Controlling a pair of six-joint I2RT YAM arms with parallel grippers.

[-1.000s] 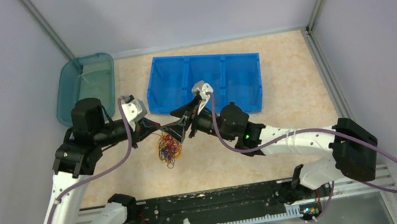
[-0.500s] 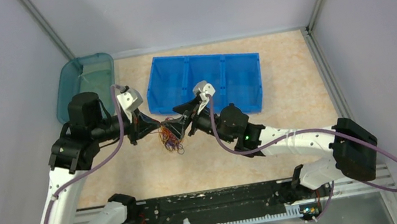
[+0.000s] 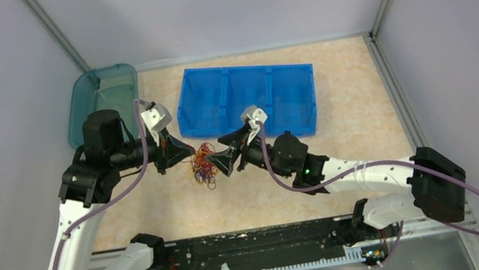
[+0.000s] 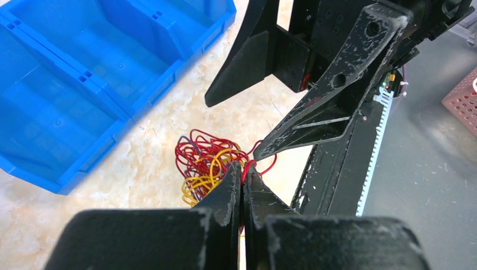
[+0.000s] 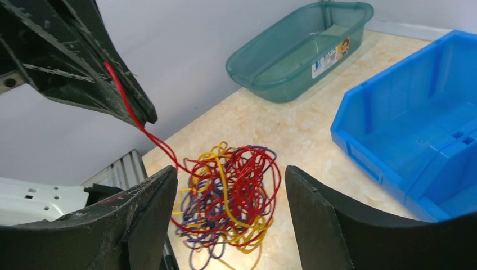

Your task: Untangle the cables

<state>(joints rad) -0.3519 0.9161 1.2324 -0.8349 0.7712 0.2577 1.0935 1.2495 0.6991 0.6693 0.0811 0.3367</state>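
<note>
The cables (image 3: 204,164) are one small tangle of red, yellow and purple wires hanging from my left gripper above the table's middle left. My left gripper (image 3: 186,154) is shut on a red strand at the tangle's left; in the left wrist view its tips (image 4: 243,169) pinch that red wire above the cables (image 4: 203,167). My right gripper (image 3: 224,159) stands open just right of the tangle. In the right wrist view the cables (image 5: 232,197) hang between and beyond its spread gripper (image 5: 230,173), touching neither finger. The red strand runs up to the left gripper (image 5: 142,115).
A blue three-compartment bin (image 3: 245,98) sits right behind the grippers. A teal tub (image 3: 103,102) stands at the back left beside the wall. A black rail (image 3: 253,244) runs along the near edge. Walls close in on three sides.
The left gripper barely moved and still holds the red strand. The right gripper backed off to the right and toward the near edge, away from the left gripper.
</note>
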